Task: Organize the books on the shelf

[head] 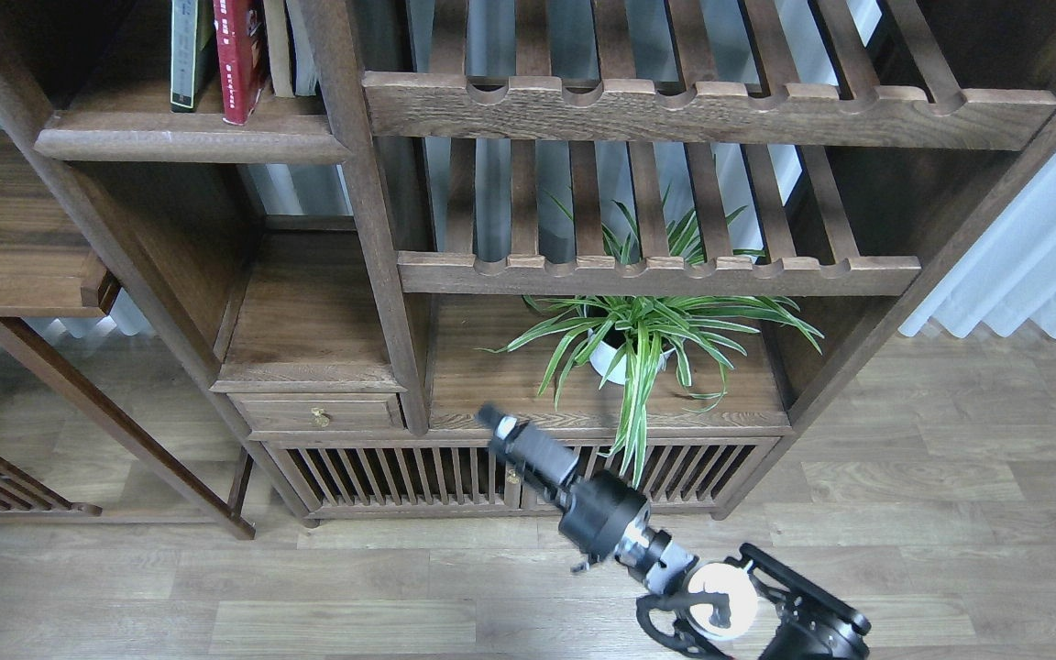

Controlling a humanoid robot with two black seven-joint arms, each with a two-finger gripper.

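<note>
On the shelf (189, 144), a solid dark board with a rounded front edge at the top left, a green-and-grey book (182, 53) and a red paperback (236, 60) stand upright side by side. Only their lower parts show. The pale lavender-white paperback is out of view. My right gripper (492, 420) is the dark far end of the arm rising from the bottom right. It hangs in front of the low cabinet, far below the shelf, and its fingers cannot be told apart. It holds nothing that I can see. My left gripper is out of view.
Two thin tan spines (279, 46) stand right of the red paperback. Slatted racks (675, 110) fill the upper right. A potted spider plant (638, 339) sits on the cabinet top (491, 385), just right of my gripper. A drawer (319, 414) and slatted doors (400, 477) lie below.
</note>
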